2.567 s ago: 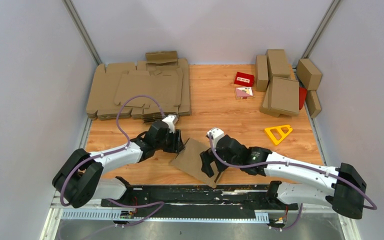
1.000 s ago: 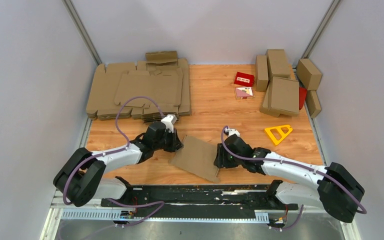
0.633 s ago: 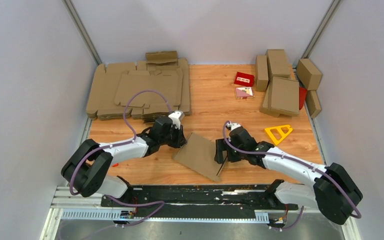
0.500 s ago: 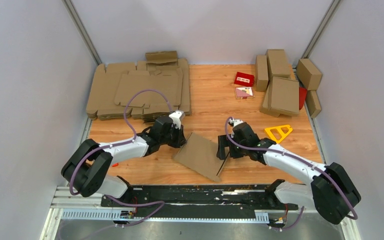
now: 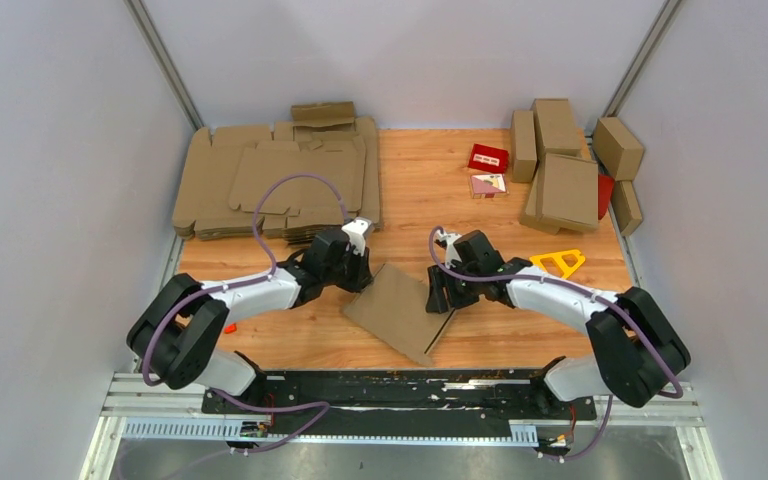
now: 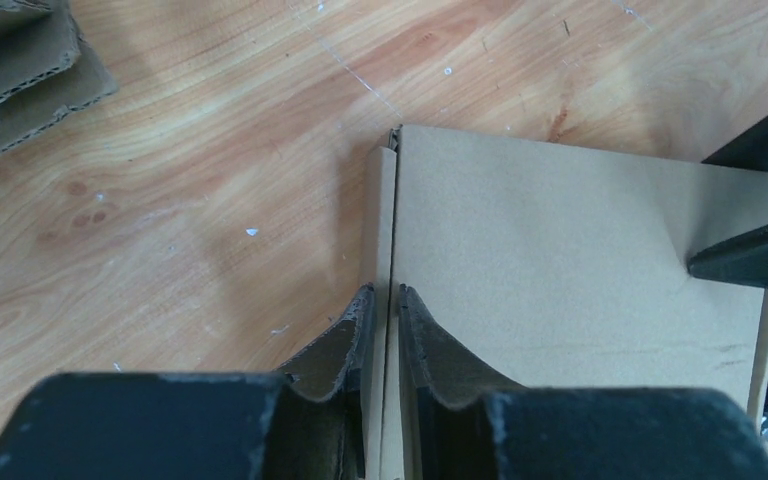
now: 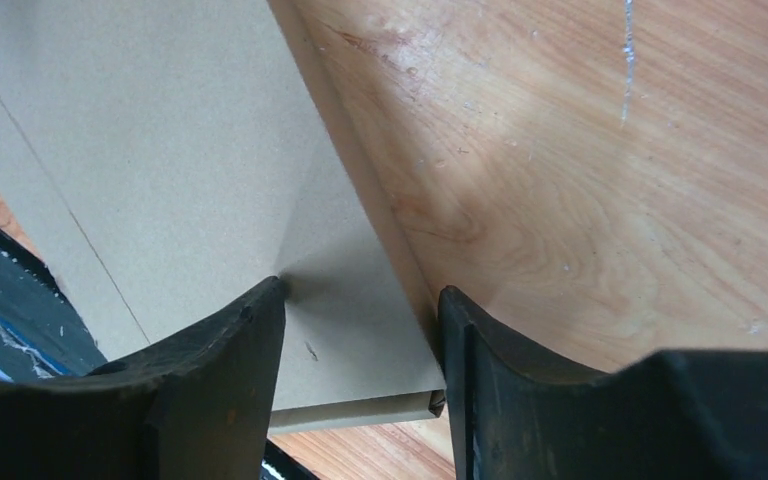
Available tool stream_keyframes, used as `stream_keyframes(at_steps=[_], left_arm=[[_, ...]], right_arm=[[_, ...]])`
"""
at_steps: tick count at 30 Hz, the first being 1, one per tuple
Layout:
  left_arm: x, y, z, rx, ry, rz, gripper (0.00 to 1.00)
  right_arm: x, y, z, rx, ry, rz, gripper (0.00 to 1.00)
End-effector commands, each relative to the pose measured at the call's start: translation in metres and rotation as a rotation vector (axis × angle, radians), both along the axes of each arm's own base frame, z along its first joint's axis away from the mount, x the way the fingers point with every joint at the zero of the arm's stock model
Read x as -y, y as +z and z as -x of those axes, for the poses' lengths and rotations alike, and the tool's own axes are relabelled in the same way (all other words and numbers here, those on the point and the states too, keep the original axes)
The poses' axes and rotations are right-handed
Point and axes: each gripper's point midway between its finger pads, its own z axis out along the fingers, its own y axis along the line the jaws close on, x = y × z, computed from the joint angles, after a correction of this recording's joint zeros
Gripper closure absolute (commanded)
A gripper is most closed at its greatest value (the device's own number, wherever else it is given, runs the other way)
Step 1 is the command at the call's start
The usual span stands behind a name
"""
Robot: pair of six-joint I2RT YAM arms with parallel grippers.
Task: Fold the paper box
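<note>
The paper box [image 5: 395,312] is a shallow, closed brown cardboard box lying slanted on the wooden table between my arms. My left gripper [image 5: 360,276] is at its far left corner. In the left wrist view it [image 6: 385,296] is shut on the thin upright edge of the box [image 6: 560,240]. My right gripper [image 5: 439,296] is at the box's right edge. In the right wrist view it [image 7: 360,296] is open and straddles a corner of the box [image 7: 160,150], with one finger [image 7: 230,350] on the top panel and the other beside the side wall.
A thick pile of flat cardboard blanks [image 5: 280,180] lies at the back left. Several folded boxes [image 5: 565,180] stand at the back right, with a red carton [image 5: 488,157] near them. A yellow triangle [image 5: 557,264] lies behind my right arm. A black rail [image 5: 400,392] runs along the near edge.
My right gripper has moved down and slightly back at the box's right edge. My left gripper closed on the box's edge and shifted slightly right and back. The box turned a little.
</note>
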Motion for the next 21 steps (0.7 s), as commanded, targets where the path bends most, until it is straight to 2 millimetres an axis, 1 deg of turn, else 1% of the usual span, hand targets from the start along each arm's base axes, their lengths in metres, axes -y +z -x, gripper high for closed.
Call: stream_keyframes(at_steps=[1,4,7,10,13,15,17,19,20,21], left_arm=[[0.011,0.008,-0.005,0.018,-0.026,0.016,0.78],[0.014,0.016,-0.008,0.025,-0.026,0.032,0.73],[0.014,0.031,-0.013,0.046,-0.008,0.034,0.63],[0.008,0.055,-0.019,0.087,0.033,0.03,0.51],[-0.003,0.078,-0.017,0.123,0.074,0.031,0.42],[-0.012,0.093,-0.011,0.141,0.099,0.045,0.4],[-0.021,0.103,-0.002,0.143,0.119,0.056,0.4],[-0.033,0.104,0.012,0.119,0.14,0.05,0.41],[-0.04,0.108,0.019,0.117,0.151,0.057,0.42],[-0.045,0.108,0.026,0.105,0.158,0.057,0.45]], right_arm=[[-0.005,0.001,0.0,0.033,0.038,-0.022,0.5],[-0.002,-0.004,0.001,0.028,0.031,-0.006,0.51],[-0.002,-0.008,0.001,0.018,0.028,0.0,0.51],[-0.003,-0.01,0.002,0.015,0.028,-0.002,0.51],[-0.003,-0.011,0.001,0.018,0.026,-0.003,0.51],[-0.003,-0.011,0.001,0.019,0.026,-0.004,0.51],[-0.003,-0.011,0.001,0.018,0.028,-0.005,0.51],[-0.003,-0.01,0.001,0.018,0.029,-0.004,0.5],[-0.004,-0.01,0.001,0.02,0.033,-0.007,0.5],[-0.004,-0.009,0.001,0.019,0.036,-0.009,0.5]])
